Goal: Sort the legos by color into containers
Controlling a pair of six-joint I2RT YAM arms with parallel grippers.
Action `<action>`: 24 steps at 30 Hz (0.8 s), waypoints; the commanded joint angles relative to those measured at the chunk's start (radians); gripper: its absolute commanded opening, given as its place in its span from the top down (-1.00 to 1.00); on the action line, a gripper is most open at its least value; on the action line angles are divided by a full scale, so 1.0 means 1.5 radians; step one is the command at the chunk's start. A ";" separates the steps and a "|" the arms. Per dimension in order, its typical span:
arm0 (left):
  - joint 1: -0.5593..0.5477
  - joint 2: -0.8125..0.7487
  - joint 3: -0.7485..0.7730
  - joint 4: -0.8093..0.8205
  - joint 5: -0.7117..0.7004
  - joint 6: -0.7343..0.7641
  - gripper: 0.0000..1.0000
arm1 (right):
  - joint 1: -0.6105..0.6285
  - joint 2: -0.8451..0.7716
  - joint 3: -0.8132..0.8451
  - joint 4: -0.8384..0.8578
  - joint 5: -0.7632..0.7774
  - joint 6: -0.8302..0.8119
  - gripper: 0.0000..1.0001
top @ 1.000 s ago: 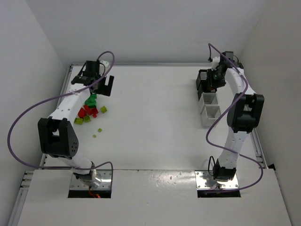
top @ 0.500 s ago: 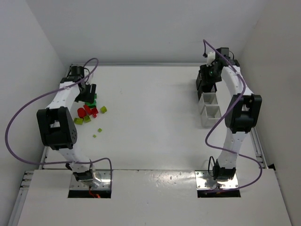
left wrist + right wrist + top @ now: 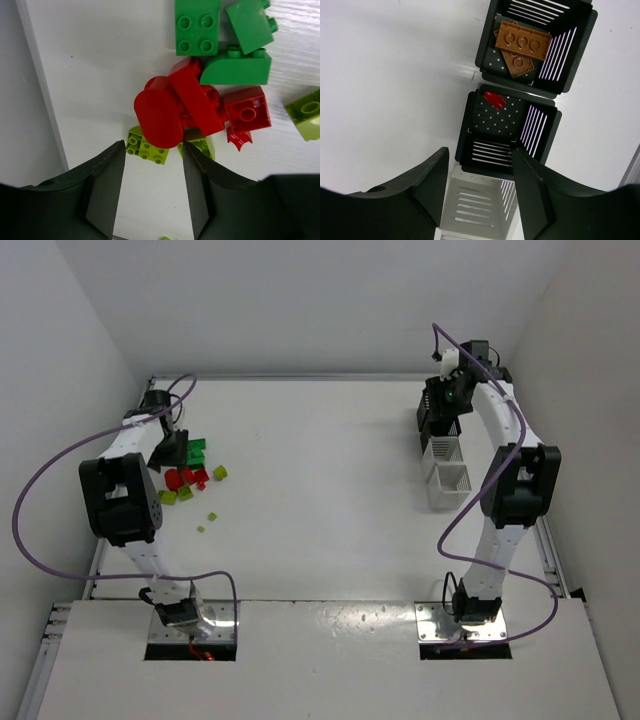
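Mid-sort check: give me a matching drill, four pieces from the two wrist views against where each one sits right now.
Pieces:
1. orange-brown plates
2. small red piece
3. lime-yellow brick
4. green two-by-two brick

Places:
A. in the second black bin, beside the white bin
B. on the table, partly under the red round piece
C. in the end black bin
D. on the table, studs up, next to a tilted green brick

Pairs: 1-C, 2-A, 3-B, 4-D
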 commanded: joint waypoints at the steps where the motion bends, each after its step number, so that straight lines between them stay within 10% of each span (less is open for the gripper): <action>1: 0.013 0.018 0.007 0.003 -0.018 -0.013 -0.10 | 0.004 -0.037 -0.003 0.012 0.004 -0.007 -0.08; 24: 0.013 0.097 -0.027 0.038 0.044 -0.039 -0.11 | 0.004 -0.037 0.004 0.012 0.010 -0.007 -0.08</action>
